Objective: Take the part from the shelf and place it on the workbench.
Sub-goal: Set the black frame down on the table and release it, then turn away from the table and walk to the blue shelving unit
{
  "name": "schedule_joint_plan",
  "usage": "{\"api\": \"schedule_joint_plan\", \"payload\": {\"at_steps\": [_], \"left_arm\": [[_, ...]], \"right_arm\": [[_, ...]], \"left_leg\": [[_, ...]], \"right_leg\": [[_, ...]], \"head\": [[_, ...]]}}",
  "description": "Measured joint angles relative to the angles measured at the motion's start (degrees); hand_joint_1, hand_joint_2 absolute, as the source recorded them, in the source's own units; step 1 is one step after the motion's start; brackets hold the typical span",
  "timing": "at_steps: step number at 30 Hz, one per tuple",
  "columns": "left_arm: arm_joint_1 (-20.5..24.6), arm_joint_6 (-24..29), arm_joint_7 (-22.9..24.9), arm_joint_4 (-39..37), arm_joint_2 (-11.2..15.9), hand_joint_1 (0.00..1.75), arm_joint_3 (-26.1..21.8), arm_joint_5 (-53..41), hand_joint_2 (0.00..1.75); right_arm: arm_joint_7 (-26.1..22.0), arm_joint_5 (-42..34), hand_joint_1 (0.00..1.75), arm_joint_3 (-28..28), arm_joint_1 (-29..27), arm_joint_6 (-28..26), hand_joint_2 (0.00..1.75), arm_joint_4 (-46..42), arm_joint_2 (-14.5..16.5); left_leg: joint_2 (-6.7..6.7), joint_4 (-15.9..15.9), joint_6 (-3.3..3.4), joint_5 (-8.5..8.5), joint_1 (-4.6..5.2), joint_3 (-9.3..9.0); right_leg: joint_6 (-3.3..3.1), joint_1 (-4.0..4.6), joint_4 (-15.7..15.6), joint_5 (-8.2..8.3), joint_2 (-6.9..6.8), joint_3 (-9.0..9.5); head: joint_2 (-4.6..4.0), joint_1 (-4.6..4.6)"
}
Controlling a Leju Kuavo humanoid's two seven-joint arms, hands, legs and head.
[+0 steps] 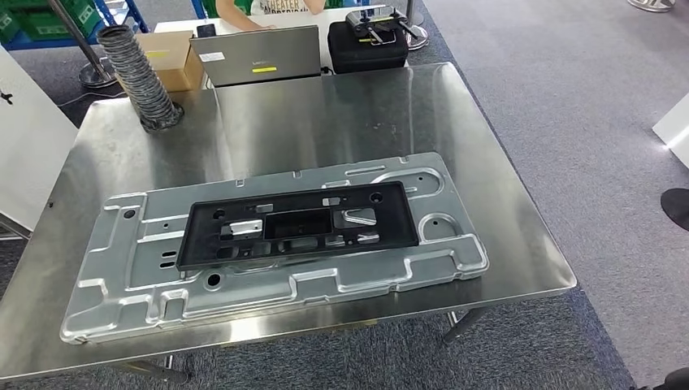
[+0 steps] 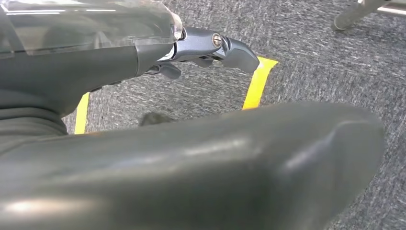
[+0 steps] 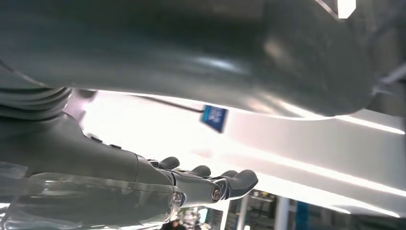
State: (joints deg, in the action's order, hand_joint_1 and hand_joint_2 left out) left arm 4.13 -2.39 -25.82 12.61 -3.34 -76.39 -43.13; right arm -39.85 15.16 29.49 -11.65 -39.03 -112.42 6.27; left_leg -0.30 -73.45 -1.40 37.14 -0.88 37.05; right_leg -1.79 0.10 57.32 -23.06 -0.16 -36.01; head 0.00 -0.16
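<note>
A black rectangular plastic part [image 1: 296,225] with several cut-outs lies flat on a large stamped silver metal panel [image 1: 122,280]. The panel rests on the steel workbench [image 1: 325,114], near its front edge. My left hand [image 2: 210,48] hangs over grey carpet with a yellow tape line; its fingers are stretched out and hold nothing. My right hand [image 3: 206,182] is raised toward bright ceiling lights, fingers extended and slightly apart, with nothing in them.
A ribbed grey hose [image 1: 142,77] stands on the workbench's far left corner. Behind the bench are a cardboard box [image 1: 175,57], a silver laptop [image 1: 256,55], a black case [image 1: 366,45] and a person's arm [image 1: 244,20]. Grey carpet lies to the right.
</note>
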Motion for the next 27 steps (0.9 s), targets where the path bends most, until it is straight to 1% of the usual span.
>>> {"api": "schedule_joint_plan", "payload": {"at_steps": [1,2,3,4,5,6,7,8,9,10,11,12,13,14,15,16,17,18,19,20,21,22,23,24,25,26,27], "left_arm": [[0.0,0.0,0.0,0.0,0.0,0.0,0.0,0.0,0.0],[0.0,0.0,-0.1,0.0,0.0,0.0,0.0,0.0,0.0],[0.1,0.0,-0.1,0.0,0.0,0.0,0.0,0.0,0.0],[0.3,0.0,-0.2,0.0,0.1,0.0,0.0,0.0,0.0],[0.4,0.0,-0.2,0.0,0.1,0.0,0.0,0.0,0.0],[0.6,-0.1,-0.3,0.0,0.2,0.0,0.0,0.0,0.0],[0.6,0.0,-0.3,0.0,0.2,0.0,-0.1,0.1,0.0],[0.5,0.0,-0.3,0.0,0.2,0.0,-0.1,0.2,0.0],[0.4,0.0,-0.3,0.0,0.2,0.0,-0.3,0.3,0.0],[0.4,0.1,-0.3,0.0,0.1,0.0,-0.4,0.5,0.0],[0.4,0.1,-0.2,0.0,0.1,0.0,-0.5,0.5,0.0],[0.4,0.2,-0.1,0.0,0.1,0.0,-0.6,0.6,0.0],[0.4,0.2,-0.1,0.0,0.1,0.0,-0.7,0.7,0.0],[0.4,0.2,0.0,0.0,0.0,0.0,-0.8,0.8,0.0],[0.3,0.2,0.0,0.0,0.0,0.0,-0.9,0.8,0.0],[0.3,0.2,0.0,0.0,-0.1,0.0,-0.9,0.8,0.0],[0.3,0.2,0.0,0.0,-0.2,0.0,-0.9,0.8,0.0],[0.3,0.2,0.0,0.0,-0.3,0.0,-0.9,0.7,0.0],[0.3,0.2,-0.1,0.0,-0.3,0.0,-1.0,0.5,0.0],[0.3,0.1,-0.2,0.1,-0.3,0.0,-1.0,0.3,0.0],[0.3,0.1,-0.4,0.1,-0.3,0.0,-1.1,0.2,0.0],[0.3,0.1,-0.5,0.1,-0.3,0.0,-1.2,0.1,0.0],[0.3,0.1,-0.7,0.1,-0.3,0.0,-1.2,0.0,0.0],[0.2,0.1,-0.7,0.1,-0.3,0.0,-1.2,0.0,0.0],[0.1,0.1,-0.7,0.1,-0.4,0.0,-1.3,-0.1,0.0],[0.1,0.0,-0.7,0.1,-0.4,0.0,-1.3,-0.1,0.0],[0.0,0.0,-0.7,0.0,-0.5,0.0,-1.3,-0.2,0.0]], "right_arm": [[0.0,0.0,0.0,0.5,-0.4,0.1,0.0,0.6,0.2],[0.0,0.1,0.0,0.9,-0.7,0.4,0.0,1.2,0.3],[0.0,0.2,0.0,1.5,-0.8,0.9,0.0,2.1,0.4],[0.0,0.5,0.0,2.1,-0.8,1.7,0.0,3.2,0.5],[0.0,0.8,0.0,2.9,-0.8,2.6,0.0,4.6,0.5],[0.0,1.1,0.0,3.7,-0.8,3.4,0.0,6.2,0.6],[0.0,1.3,0.0,4.5,-0.7,4.0,0.0,7.8,0.6],[0.0,1.4,0.0,5.1,-0.7,4.4,0.0,9.4,0.7],[0.0,1.5,0.0,5.7,-0.7,4.7,0.0,10.9,0.7],[0.0,1.7,0.0,6.1,-0.7,4.7,0.0,12.3,0.6],[0.0,1.8,0.0,6.5,-0.7,4.7,0.0,13.7,0.6],[0.0,2.0,0.0,6.8,-0.6,4.6,0.0,15.1,0.6],[0.0,2.3,0.0,7.0,-0.5,4.7,0.0,16.5,0.5],[0.0,2.8,0.0,7.3,-0.4,5.0,0.0,17.8,0.5],[0.0,3.4,0.0,7.8,-0.3,5.5,0.0,19.0,0.5],[0.0,4.0,0.0,8.3,-0.1,5.9,0.0,20.1,0.5],[0.0,4.5,0.0,8.8,0.2,6.2,0.0,21.2,0.5],[0.0,4.9,0.0,9.3,0.4,6.1,0.0,22.4,0.5],[0.0,5.1,0.0,9.6,0.7,6.0,0.0,23.8,0.5],[0.0,5.3,0.0,9.8,0.9,5.8,0.0,25.2,0.5],[0.0,5.5,0.0,10.0,1.1,5.5,0.0,26.9,0.4],[0.0,5.9,0.0,10.1,1.3,5.2,0.0,28.5,0.4],[0.0,6.2,0.0,10.3,1.4,4.8,0.0,30.2,0.2],[0.0,6.6,0.0,10.4,1.6,4.4,0.0,32.1,0.0],[0.0,6.8,0.0,10.5,1.9,4.0,0.0,34.1,-0.2],[0.0,7.1,0.0,10.5,2.3,3.6,0.0,36.1,-0.5],[0.0,7.4,0.0,10.5,2.6,3.2,0.0,38.1,-0.7]], "left_leg": [[0.0,1.0,0.21,-0.39,0.08,-1.44],[0.0,4.2,0.56,-1.59,0.22,-3.96],[0.01,8.9,1.08,-3.05,0.45,-7.29],[0.05,13.3,1.57,-4.17,0.72,-10.16],[0.09,16.4,1.95,-4.97,0.99,-12.03],[0.12,18.1,2.26,-5.39,1.23,-12.94],[0.14,18.4,2.43,-5.66,1.43,-12.83],[0.15,18.6,2.64,-6.33,1.52,-12.63],[0.27,18.8,2.85,-7.07,1.45,-12.38],[0.42,19.1,3.13,-7.9,1.35,-11.97],[0.57,19.4,3.36,-8.79,1.18,-11.39],[0.73,19.5,3.51,-9.51,1.08,-10.63],[0.78,19.5,3.61,-10.13,1.05,-9.78],[0.85,19.3,3.54,-10.73,1.01,-8.92],[0.92,19.1,3.39,-11.28,0.94,-7.99],[0.98,18.8,3.16,-11.74,0.81,-7.09],[1.0,18.3,2.86,-12.13,0.6,-6.16],[1.0,17.7,2.54,-12.43,0.38,-5.26],[0.98,17.1,2.17,-12.66,0.24,-4.42],[0.94,16.5,1.78,-12.87,0.17,-3.71],[0.9,15.9,1.37,-13.1,0.2,-3.22],[0.86,15.7,0.94,-13.41,0.25,-2.9],[0.82,15.6,0.52,-13.77,0.2,-2.76],[0.78,15.5,0.09,-13.95,0.04,-2.61],[0.75,15.1,-0.22,-13.31,-0.12,-2.26],[0.73,13.8,-0.42,-11.67,-0.27,-1.67],[0.71,11.4,-0.51,-9.06,-0.35,-0.79]], "right_leg": [[-0.01,0.15,0.0,0.43,0.01,-0.5],[0.0,0.31,0.1,0.86,0.05,-0.95],[0.03,0.4,0.1,1.31,0.09,-1.3],[0.18,0.55,0.1,1.76,0.08,-1.56],[0.44,0.55,0.1,2.19,0.05,-1.72],[0.77,0.44,0.0,2.64,-0.02,-1.81],[1.15,0.3,-0.1,3.09,-0.07,-1.82],[1.52,0.16,-0.3,3.62,-0.08,-1.85],[1.82,0.02,-0.3,3.6,0.01,-1.97],[2.13,-0.06,0.3,2.51,0.09,-2.27],[2.49,-0.17,2.0,0.32,0.17,-2.86],[2.86,-0.43,5.0,-2.93,0.22,-3.66],[3.27,-0.66,8.9,-6.16,0.21,-4.53],[3.68,-0.95,12.8,-8.36,0.19,-5.18],[4.07,-1.25,15.7,-9.21,0.18,-5.29],[4.43,-1.53,16.8,-8.68,0.17,-4.55],[4.78,-1.83,15.6,-7.32,0.17,-2.67],[5.12,-2.14,12.5,-5.98,0.16,0.23],[5.46,-2.38,8.2,-5.71,0.2,3.57],[5.35,-2.41,4.3,-6.0,0.34,6.35],[5.04,-2.37,1.5,-6.69,0.47,8.04],[4.52,-2.16,0.2,-7.37,0.62,8.59],[3.76,-1.96,0.1,-7.27,0.71,8.34],[3.12,-1.94,0.1,-6.94,0.61,7.92],[2.46,-1.85,0.2,-6.45,0.49,7.45],[1.84,-1.82,0.1,-5.88,0.36,6.87],[1.33,-1.74,0.1,-5.23,0.23,6.13]], "head": [[0.0,-0.01],[0.0,0.0],[0.0,-0.01],[0.01,0.03],[0.01,0.07],[0.01,0.07],[0.01,0.07],[0.0,0.04],[0.0,-0.03],[0.0,0.0],[0.01,0.08],[0.01,0.15],[0.01,0.27],[0.01,0.32],[0.0,0.33],[0.0,0.33],[0.0,0.35],[0.0,0.37],[0.0,0.42],[0.0,0.46],[0.0,0.46],[0.01,0.4],[0.01,0.35],[0.01,0.31],[0.01,0.27],[0.0,0.28],[0.0,0.23]]}}
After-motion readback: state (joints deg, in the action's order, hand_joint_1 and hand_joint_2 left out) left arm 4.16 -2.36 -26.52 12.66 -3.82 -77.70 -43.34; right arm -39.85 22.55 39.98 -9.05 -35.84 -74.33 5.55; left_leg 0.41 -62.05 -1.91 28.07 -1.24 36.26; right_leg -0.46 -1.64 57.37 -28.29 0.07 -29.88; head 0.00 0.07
